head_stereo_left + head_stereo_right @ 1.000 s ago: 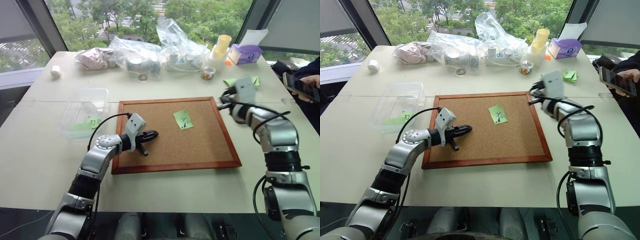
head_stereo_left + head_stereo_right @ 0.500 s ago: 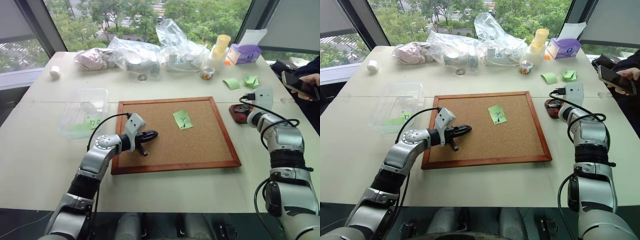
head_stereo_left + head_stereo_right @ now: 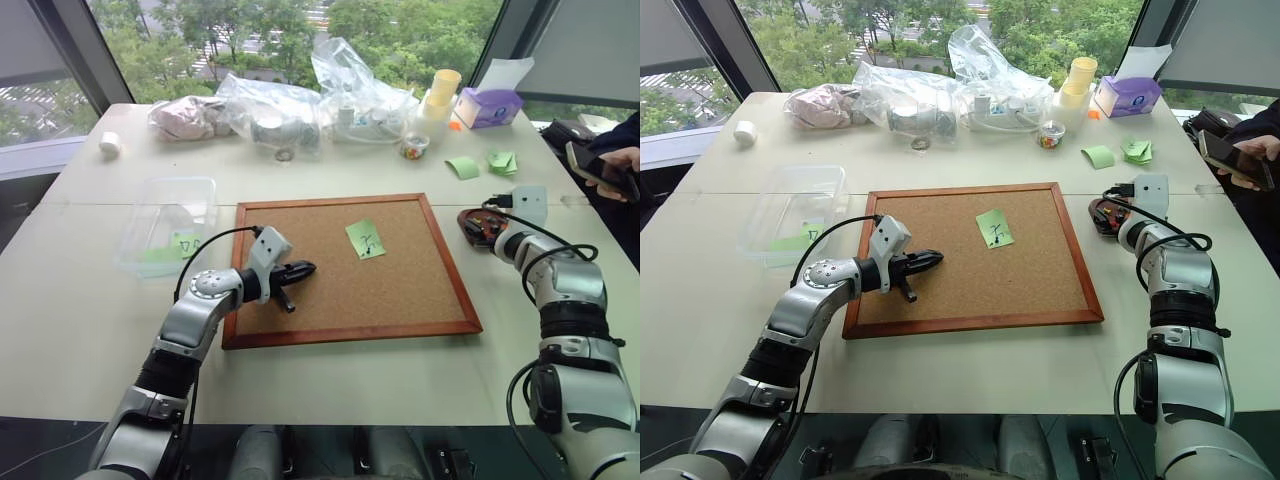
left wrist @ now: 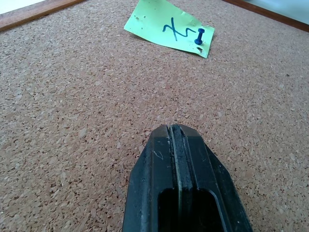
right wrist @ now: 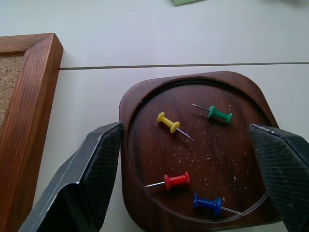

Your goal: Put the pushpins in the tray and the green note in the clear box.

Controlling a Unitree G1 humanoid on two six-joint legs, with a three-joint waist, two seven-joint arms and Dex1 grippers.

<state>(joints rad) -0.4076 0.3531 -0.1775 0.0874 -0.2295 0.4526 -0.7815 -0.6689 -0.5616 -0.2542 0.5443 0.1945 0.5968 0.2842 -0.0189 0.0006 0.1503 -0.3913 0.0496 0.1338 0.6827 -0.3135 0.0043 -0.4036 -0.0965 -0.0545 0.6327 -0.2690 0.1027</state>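
your left gripper (image 3: pixel 303 268) hangs over the cork board (image 3: pixel 400 290), fingers pressed together and gripping nothing. further along the board lies the green note (image 4: pixel 169 28), a blue pushpin (image 4: pixel 199 36) stuck through its edge. your right gripper (image 5: pixel 193 164) hovers over the tray (image 5: pixel 145 145) just beside the board's frame — jaws spread wide and empty, either side of the dish. inside lie four pushpins: yellow (image 5: pixel 168 122), green (image 5: pixel 219 115), red (image 5: pixel 176 181), blue (image 5: pixel 207 202). the clear box (image 3: pixel 170 222) sits left of the board with green paper inside.
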